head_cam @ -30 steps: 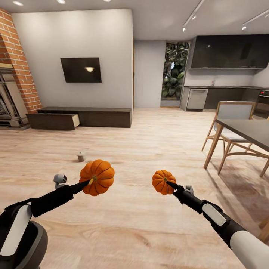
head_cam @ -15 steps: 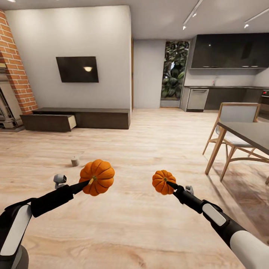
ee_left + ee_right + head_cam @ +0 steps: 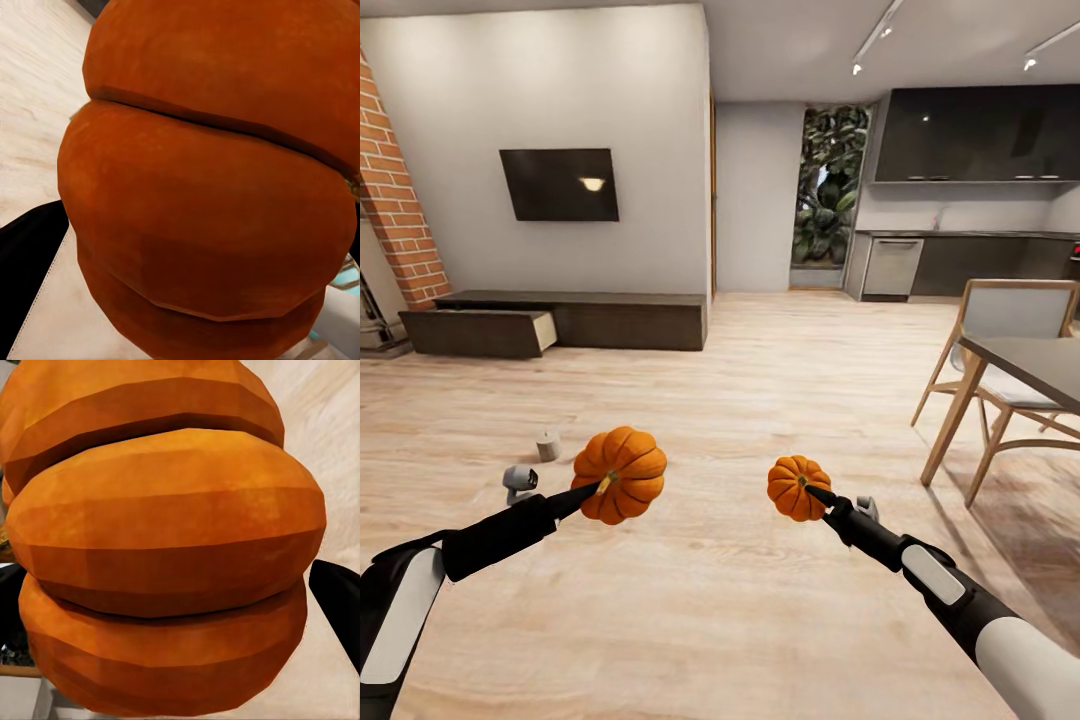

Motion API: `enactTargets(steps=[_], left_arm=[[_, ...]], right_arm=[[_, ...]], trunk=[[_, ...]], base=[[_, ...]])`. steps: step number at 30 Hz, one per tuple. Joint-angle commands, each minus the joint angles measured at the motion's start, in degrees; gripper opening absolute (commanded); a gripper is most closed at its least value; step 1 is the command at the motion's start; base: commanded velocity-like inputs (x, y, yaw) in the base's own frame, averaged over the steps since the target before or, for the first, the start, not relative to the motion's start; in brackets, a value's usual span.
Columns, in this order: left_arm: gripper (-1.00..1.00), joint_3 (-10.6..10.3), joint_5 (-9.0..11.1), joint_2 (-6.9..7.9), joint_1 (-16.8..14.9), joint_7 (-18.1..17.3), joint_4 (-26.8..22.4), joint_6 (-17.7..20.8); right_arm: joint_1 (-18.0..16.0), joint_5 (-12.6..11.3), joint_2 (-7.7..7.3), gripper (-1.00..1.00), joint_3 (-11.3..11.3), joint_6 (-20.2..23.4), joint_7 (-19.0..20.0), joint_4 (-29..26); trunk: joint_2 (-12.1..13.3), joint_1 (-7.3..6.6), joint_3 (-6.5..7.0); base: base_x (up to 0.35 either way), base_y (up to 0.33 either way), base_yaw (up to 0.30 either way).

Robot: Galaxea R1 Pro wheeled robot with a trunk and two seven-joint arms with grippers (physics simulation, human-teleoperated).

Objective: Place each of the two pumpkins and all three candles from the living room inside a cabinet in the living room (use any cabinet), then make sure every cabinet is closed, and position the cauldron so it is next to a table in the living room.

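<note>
My left gripper is shut on the bigger orange pumpkin, held above the plank floor; its ribbed skin looms close in the left wrist view. The smaller pumpkin is held the same way by my right gripper, and it crowds the right wrist view. One stubby beige candle stands on the floor ahead of the left pumpkin. The long dark-brown cabinet runs along the far wall under the TV, with its left drawer pulled open.
A brick fireplace rises at the far left. A dining table and wooden chairs stand at the right. The grey kitchen units lie beyond. Open plank floor stretches between me and the cabinet.
The room has come nearer: the camera moved forward. Both grippers keep their pumpkins in the same pose.
</note>
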Motion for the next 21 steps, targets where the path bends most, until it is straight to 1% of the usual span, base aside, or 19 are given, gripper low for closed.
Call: enactTargets(steps=[1, 21], left_arm=[[-1.00, 0.0, 0.6, 0.00, 0.0, -0.2, 0.0, 0.5], [-1.00, 0.0, 0.6, -0.09, 0.0, -0.1, 0.1, 0.5]], right_arm=[[-0.1, -0.8, -0.06, -1.00, 0.2, 0.2, 0.1, 0.0], [-0.1, -0.7, -0.06, -1.00, 0.2, 0.2, 0.0, 0.0]], trunk=[[0.0, 0.02, -0.05], [0.0, 0.02, -0.05]], base=[[0.318, 0.000, 0.000], [0.318, 0.000, 0.000]])
